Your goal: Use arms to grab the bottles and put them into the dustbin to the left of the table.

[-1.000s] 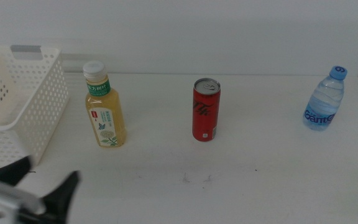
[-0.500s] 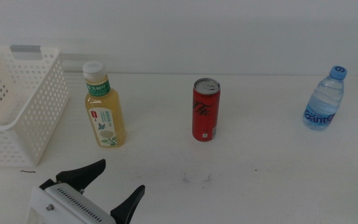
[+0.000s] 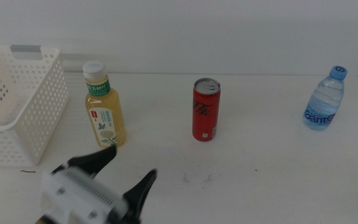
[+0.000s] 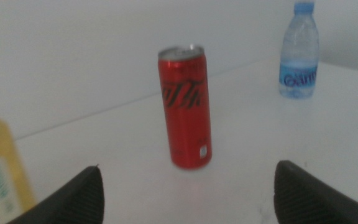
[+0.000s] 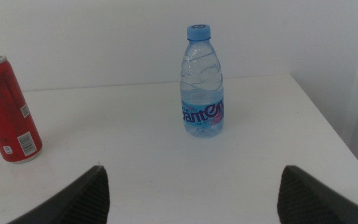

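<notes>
Moving mostly right since a second ago, your left gripper [image 3: 124, 172] gapes wide beside the glossy yellow tea bottle [image 3: 105, 107]; slim metal red can [image 3: 205, 110] untouched.

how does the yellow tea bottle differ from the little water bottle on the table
The yellow tea bottle holds yellow liquid under a white cap and green neck label; the water bottle is clear with a blue cap and blue lettering. The tea bottle looks larger and stands beside the white basket; the water bottle stands far across the table, beyond the red can. Both stand upright, capped, untouched by either hand.
</notes>
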